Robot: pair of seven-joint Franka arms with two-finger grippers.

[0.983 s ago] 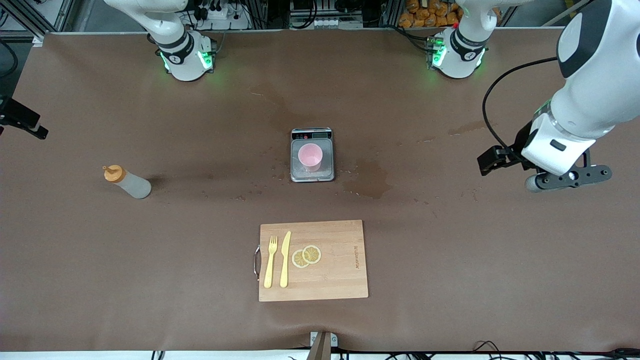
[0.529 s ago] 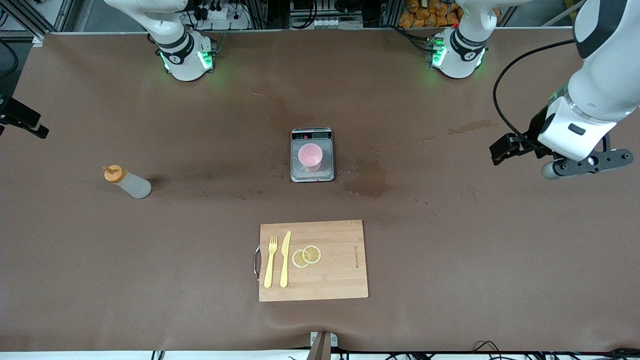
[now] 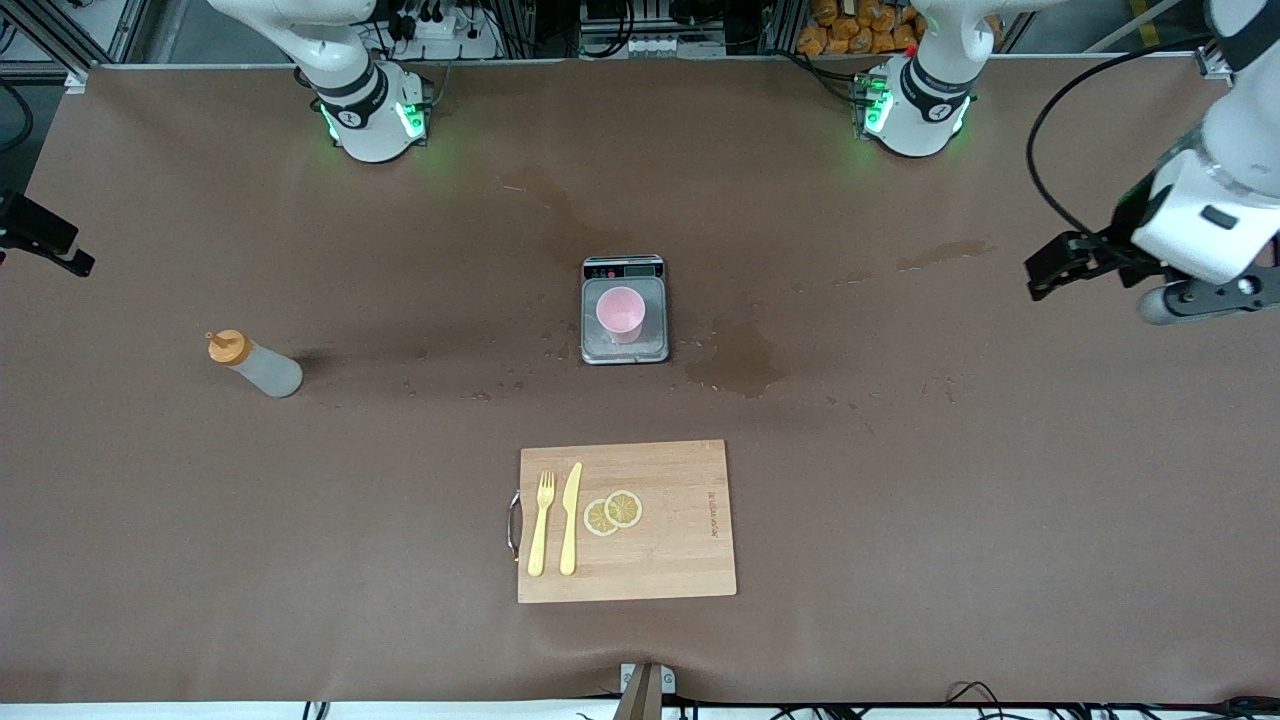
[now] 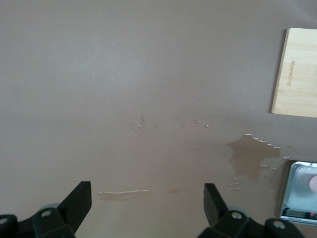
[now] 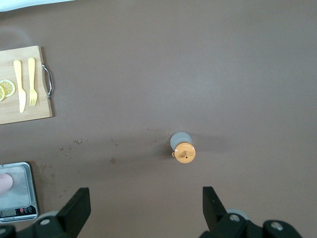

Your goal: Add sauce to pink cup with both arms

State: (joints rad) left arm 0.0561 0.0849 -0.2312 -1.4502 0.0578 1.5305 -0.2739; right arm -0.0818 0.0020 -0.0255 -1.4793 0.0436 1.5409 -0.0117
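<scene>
Here, both hands gape: left hand (image 4: pixel 143 203), right hand (image 5: pixel 143 206).

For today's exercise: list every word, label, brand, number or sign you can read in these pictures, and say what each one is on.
None can be read in full.
Cutting board: a small printed line near one edge, too small to read.
Grey scale: a display strip and buttons, no legible digits.
Arm bases: small round marks, unreadable.
Sauce bottle and pink cup: no visible lettering.

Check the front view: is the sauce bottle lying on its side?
No, the sauce bottle stands upright on the table, orange cap on top.
</scene>
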